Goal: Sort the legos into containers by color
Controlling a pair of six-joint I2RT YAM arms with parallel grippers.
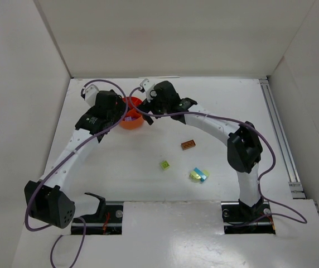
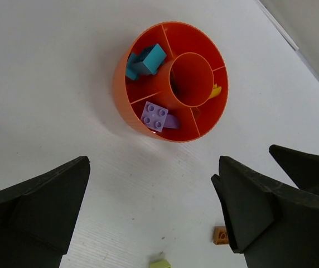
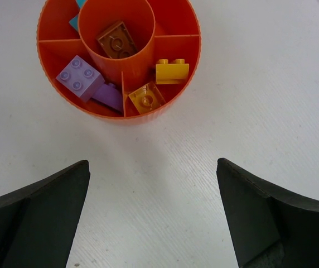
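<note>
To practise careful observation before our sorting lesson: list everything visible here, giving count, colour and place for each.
dish: one, orange-red, far side of table.
purple legos: two, sharing one compartment.
cyan legos: seemingly two, another compartment.
brown lego: one, central hub.
orange lego: one, sharing a compartment with the yellow lego.
yellow lego: one, same compartment as the orange lego.
loose legos: four on table; brown, lime green, yellow-green touching cyan.
table: one, white.
left gripper: one, black, open.
right gripper: one, black, open.
</note>
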